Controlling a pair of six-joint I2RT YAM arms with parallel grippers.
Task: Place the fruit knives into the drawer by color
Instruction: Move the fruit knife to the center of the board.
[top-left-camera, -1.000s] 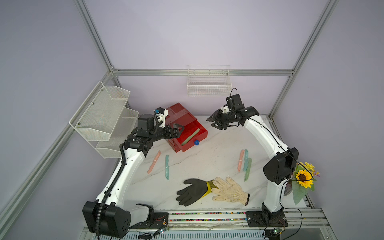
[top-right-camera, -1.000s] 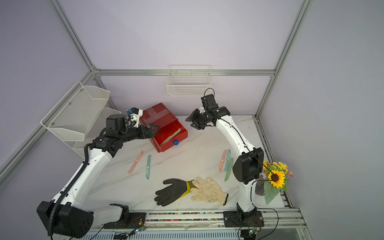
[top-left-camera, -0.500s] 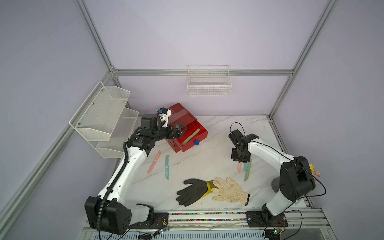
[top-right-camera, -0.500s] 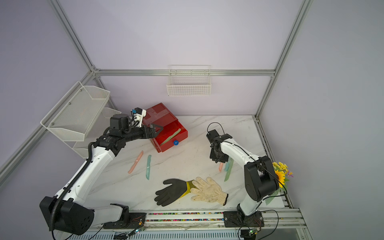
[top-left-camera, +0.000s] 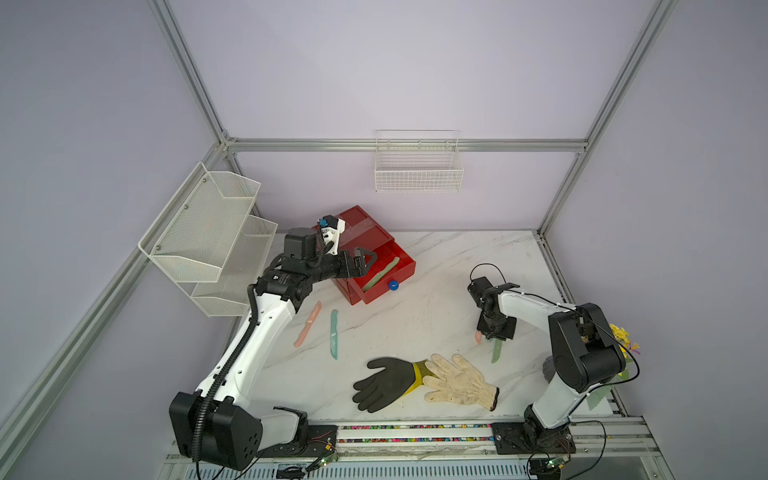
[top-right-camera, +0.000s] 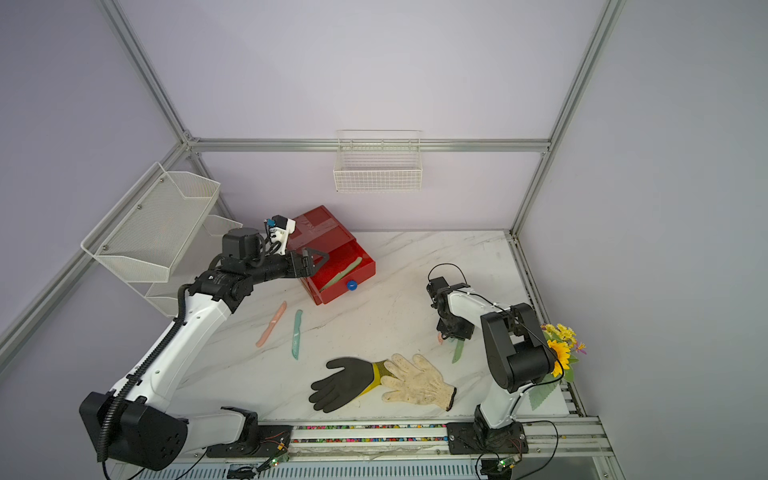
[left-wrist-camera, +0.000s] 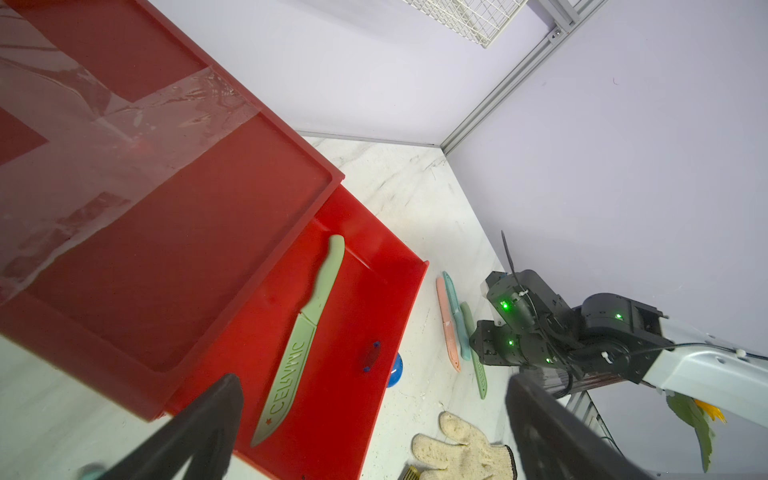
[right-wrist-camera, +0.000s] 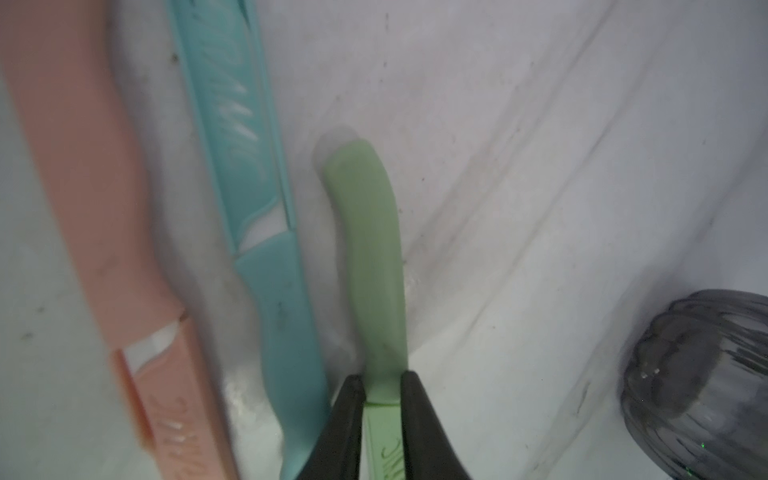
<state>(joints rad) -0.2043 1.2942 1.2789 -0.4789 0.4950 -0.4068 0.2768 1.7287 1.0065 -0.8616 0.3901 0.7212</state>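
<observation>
The red drawer stands pulled out of its cabinet at the back left, with one mint green knife inside. My left gripper hovers open above it. On the right my right gripper points down at the table, shut on a second mint green knife where handle meets blade. A teal knife and a salmon pink knife lie right beside it. Another pink knife and teal knife lie left of centre.
A black glove and a cream glove lie near the front edge. White mesh shelves hang on the left wall and a wire basket on the back wall. A grey glass vase with a sunflower stands close to my right arm.
My right arm swung from beside the drawer down to the knives on the right and closed on the mint green one. My left gripper shifted slightly right over the drawer.
</observation>
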